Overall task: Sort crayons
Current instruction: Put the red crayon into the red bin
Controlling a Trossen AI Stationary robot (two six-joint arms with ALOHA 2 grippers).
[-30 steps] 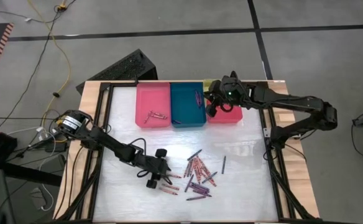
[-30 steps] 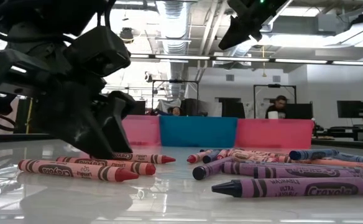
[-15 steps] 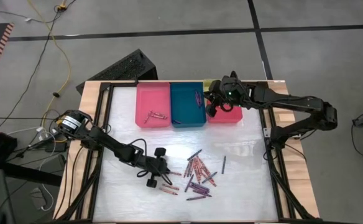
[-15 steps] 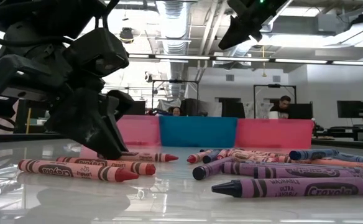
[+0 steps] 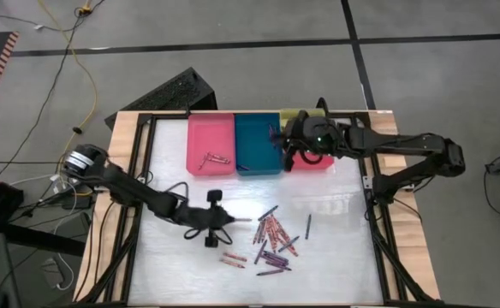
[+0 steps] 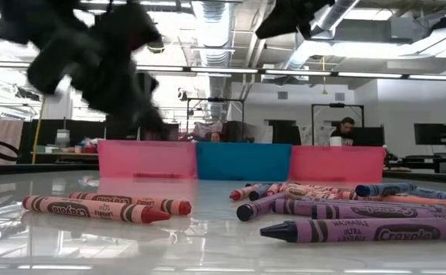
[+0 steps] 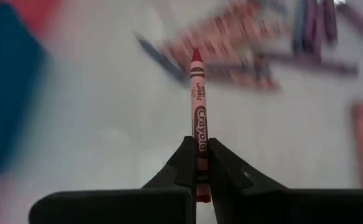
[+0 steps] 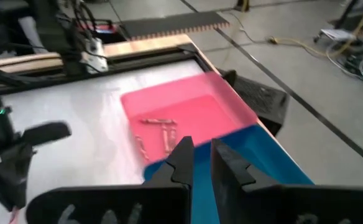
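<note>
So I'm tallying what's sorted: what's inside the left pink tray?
The left pink tray holds a few reddish crayons lying near its front. The right wrist view shows them too; the exact count is unclear, and nothing covers its floor.

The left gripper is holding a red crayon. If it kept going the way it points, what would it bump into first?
Probably the loose pile of crayons on the table: the left gripper, shut on a red crayon, points toward it. Depth is unclear.

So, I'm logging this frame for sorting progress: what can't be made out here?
- Left gripper, low view: motion-blurred; its red crayon is not visible there.
- Crayon pile, high view: too small to count.
- Yellow tray, high view: mostly hidden by the right gripper.
</note>
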